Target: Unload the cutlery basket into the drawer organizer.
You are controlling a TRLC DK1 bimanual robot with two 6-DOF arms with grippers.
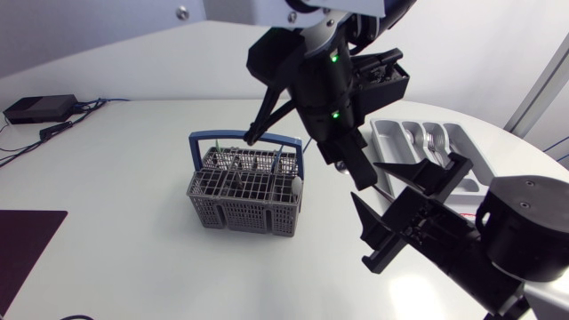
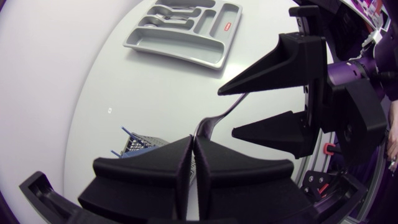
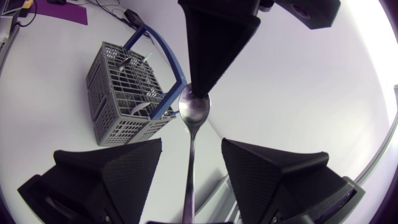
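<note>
Head view: left arm (image 1: pixel 329 80) overlaps basket (image 1: pixel 240 213) and organizer (image 1: pixel 469 151).

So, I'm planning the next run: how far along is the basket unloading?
Done: a few pieces lie in the drawer organizer. In hand: the left gripper is shut on a spoon, its handle inside the open right gripper. Left: more cutlery stands in the basket.
</note>
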